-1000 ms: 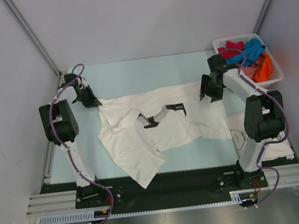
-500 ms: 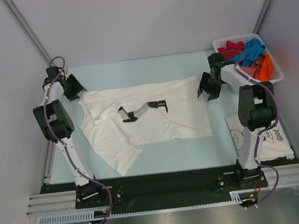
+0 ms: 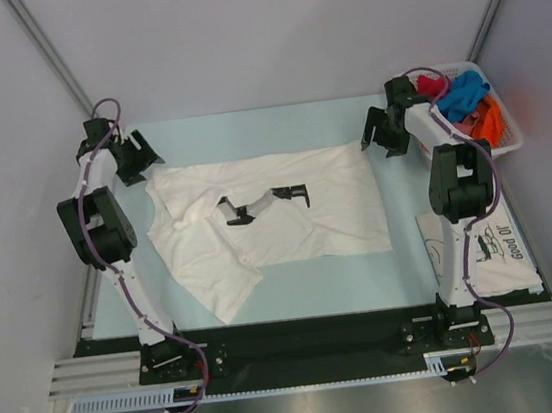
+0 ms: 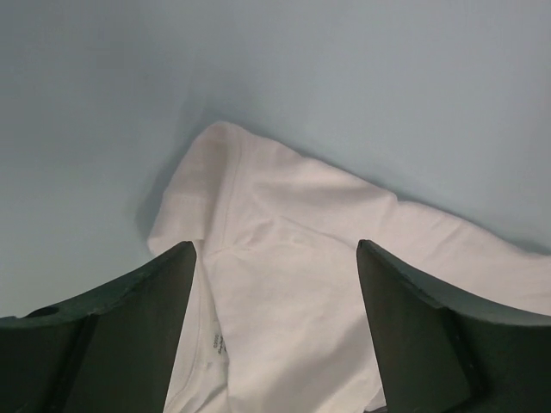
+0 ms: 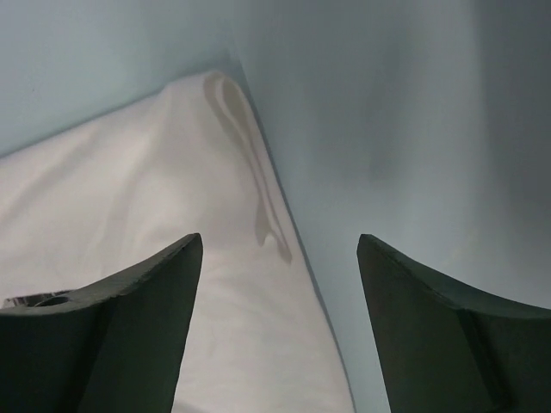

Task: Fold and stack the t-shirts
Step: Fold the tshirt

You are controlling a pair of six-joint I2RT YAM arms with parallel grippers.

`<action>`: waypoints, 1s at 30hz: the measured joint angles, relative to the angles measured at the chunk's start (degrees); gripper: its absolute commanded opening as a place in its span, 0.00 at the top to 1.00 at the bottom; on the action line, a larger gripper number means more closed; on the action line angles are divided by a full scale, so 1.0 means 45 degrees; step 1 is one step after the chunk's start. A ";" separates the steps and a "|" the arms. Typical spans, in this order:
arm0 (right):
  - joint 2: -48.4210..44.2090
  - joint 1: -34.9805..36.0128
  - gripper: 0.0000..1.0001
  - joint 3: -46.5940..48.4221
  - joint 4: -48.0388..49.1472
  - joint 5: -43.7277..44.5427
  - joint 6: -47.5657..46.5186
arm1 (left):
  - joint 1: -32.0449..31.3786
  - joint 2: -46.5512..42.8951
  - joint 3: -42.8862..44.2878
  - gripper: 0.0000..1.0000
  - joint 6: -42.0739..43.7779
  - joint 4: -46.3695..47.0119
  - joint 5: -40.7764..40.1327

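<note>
Jaws on my left arm [image 3: 92, 229] and right arm [image 3: 460, 184] gape wide, gripping nothing. White shirt [image 3: 339, 224] lies on the desk [image 3: 246, 129], its far corners just beside them.

White arms [image 3: 137, 289] with black joints, trailing purple cables [image 3: 104, 110].

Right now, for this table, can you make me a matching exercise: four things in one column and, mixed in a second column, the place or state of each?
1. plain white t-shirt
2. printed t-shirt
3. basket
4. left pincer

A. far right corner, holding coloured shirts
B. open, at the far left
C. spread out mid-table
D. lying at the near right

Pairs: 1-C, 2-D, 3-A, 4-B.
</note>
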 measured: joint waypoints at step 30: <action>0.3186 -0.0491 0.95 0.1865 0.2273 -0.3157 -0.0471 | 0.0364 0.2705 0.1987 0.77 0.0452 -0.0486 0.0981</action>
